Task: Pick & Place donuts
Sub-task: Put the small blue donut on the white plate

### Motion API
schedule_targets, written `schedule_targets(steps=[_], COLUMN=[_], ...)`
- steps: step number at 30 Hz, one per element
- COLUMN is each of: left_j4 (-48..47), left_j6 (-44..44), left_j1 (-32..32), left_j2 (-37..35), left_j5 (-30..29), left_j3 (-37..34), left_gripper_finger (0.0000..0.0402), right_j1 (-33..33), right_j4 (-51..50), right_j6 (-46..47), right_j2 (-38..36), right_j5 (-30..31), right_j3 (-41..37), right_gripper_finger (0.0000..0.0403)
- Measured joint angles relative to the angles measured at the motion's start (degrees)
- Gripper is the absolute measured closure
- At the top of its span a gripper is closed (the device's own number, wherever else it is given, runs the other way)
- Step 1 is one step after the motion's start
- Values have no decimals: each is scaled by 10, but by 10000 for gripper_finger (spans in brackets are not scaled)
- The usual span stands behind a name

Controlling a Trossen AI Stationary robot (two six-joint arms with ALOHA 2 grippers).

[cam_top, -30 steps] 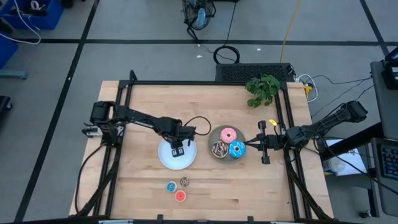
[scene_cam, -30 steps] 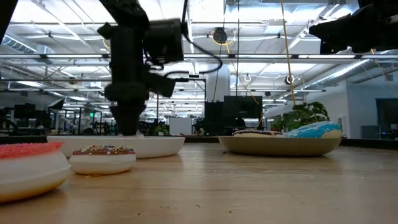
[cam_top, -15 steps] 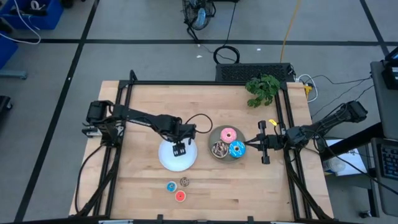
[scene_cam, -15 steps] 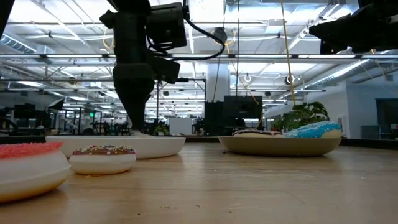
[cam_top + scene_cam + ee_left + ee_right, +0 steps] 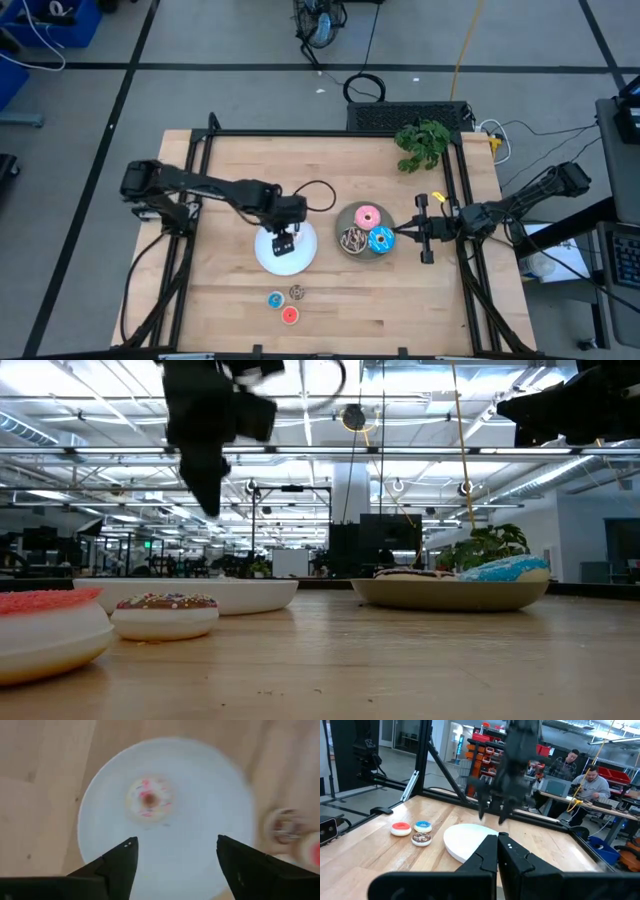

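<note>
With the white donut (image 5: 148,799) lying on the white plate (image 5: 210,795), your left gripper (image 5: 172,857) hovers above, fingers apart; next, reach for the three tiny donuts (image 5: 287,303) on the counter (image 5: 420,300). Your right gripper (image 5: 498,851), fingers together, waits beside the grey plate (image 5: 345,219).

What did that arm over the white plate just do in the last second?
The left gripper rose off the white plate, fingers open, leaving the tiny white donut lying there. The right gripper stayed beside the grey plate, and all other donuts stayed put.
</note>
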Motion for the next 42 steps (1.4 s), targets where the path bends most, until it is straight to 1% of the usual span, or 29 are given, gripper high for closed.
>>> schedule_targets(steps=[3, 6, 11, 17, 24, 27, 33, 42], left_j4=[-11, -18, -65, -88, -61, -56, -54, -52], left_j6=[-26, -51, -82, -94, -88, -90, -97, -105], left_j1=[-22, -46, -93, -141, -191, -213, -246, -287], left_j2=[-39, -73, -108, -118, -118, -117, -115, -115], left_j5=[-7, -34, -90, -118, -161, -172, -182, -221], left_j3=[15, 33, 67, 99, 103, 103, 103, 103], left_gripper_finger=[161, 196, 260, 326, 392, 394, 368, 367], right_j1=[0, 0, 0, 0, 0, 0, 0, 0], right_j4=[-1, -1, 3, 3, -1, 0, 3, 3], right_j6=[0, 0, 0, 0, 1, 4, 4, 5], right_j2=[2, 2, 2, 2, 2, 2, 2, 2], right_j5=[0, 0, 0, 0, 0, 0, 0, 0], right_j3=[0, 0, 0, 0, 0, 0, 0, 0], right_gripper_finger=[403, 403, 403, 403, 403, 403, 403, 403])
